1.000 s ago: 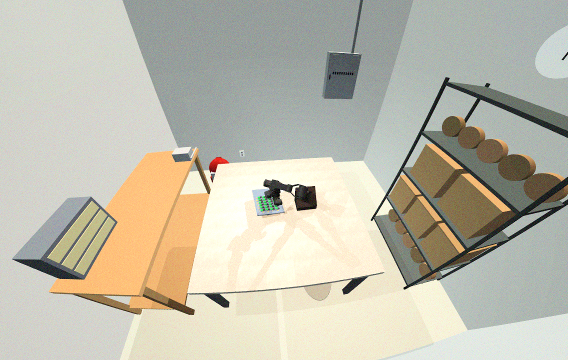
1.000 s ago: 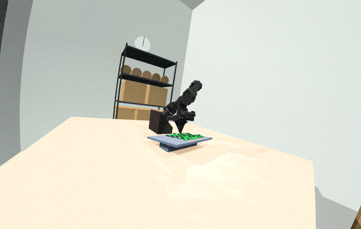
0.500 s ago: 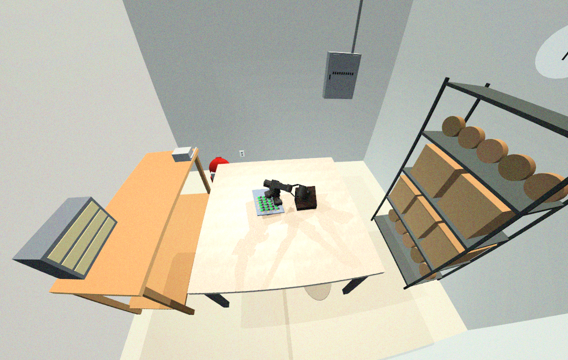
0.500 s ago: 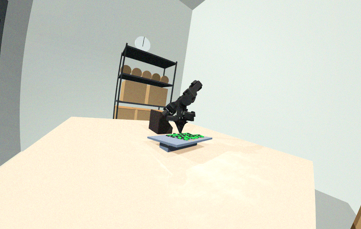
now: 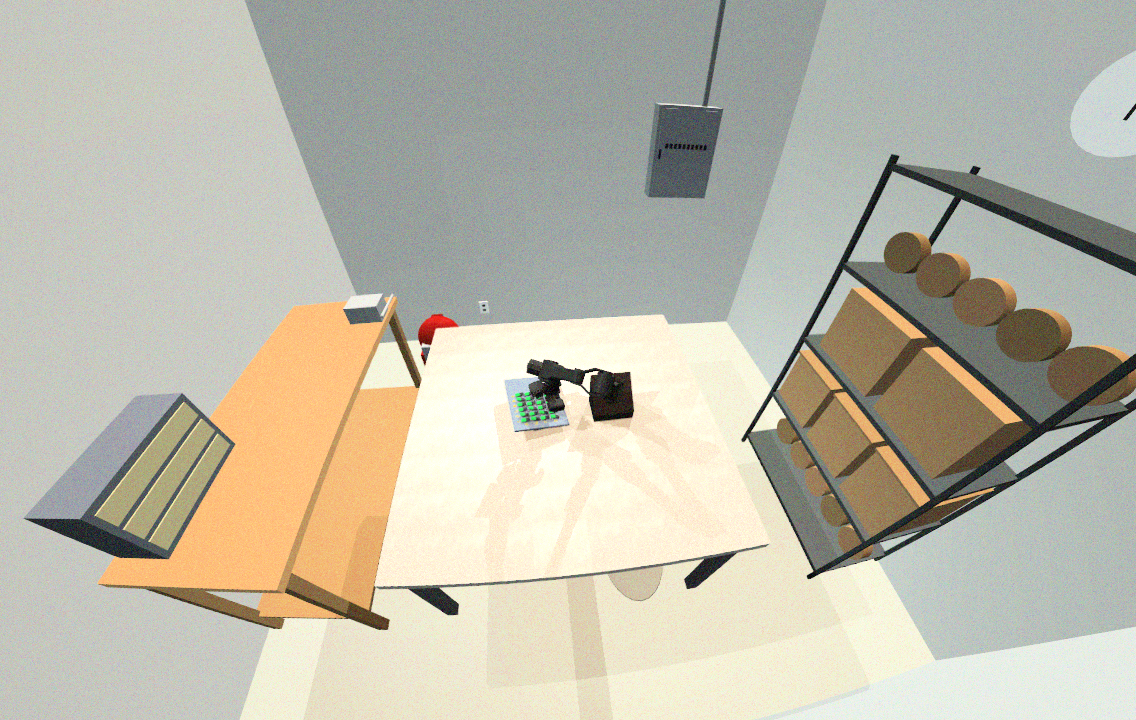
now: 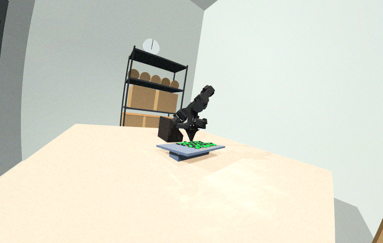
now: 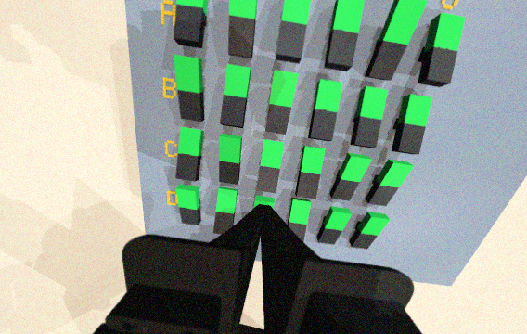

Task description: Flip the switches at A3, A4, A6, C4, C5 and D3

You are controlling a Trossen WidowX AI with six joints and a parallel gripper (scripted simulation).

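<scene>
A blue-grey switch panel (image 5: 516, 391) (image 6: 168, 147) (image 7: 477, 139) lies on the table, with four rows of green-and-black rocker switches lettered A to D. My gripper (image 7: 263, 211) (image 6: 192, 139) (image 5: 542, 391) is shut, with nothing between the fingers. In the wrist view its pointed tip sits right over the switch at D3 (image 7: 263, 200) and hides most of it. From the side its tip is down at the switches' tops; I cannot tell whether it touches. The switch at C3 lies just beyond the tip. Row A is cut off at the top edge.
The arm's dark base block (image 5: 612, 394) (image 6: 167, 130) stands on the table right behind the panel. An orange workbench (image 5: 286, 429) stands at the table's left. A metal shelf (image 5: 957, 376) with boxes stands to the right.
</scene>
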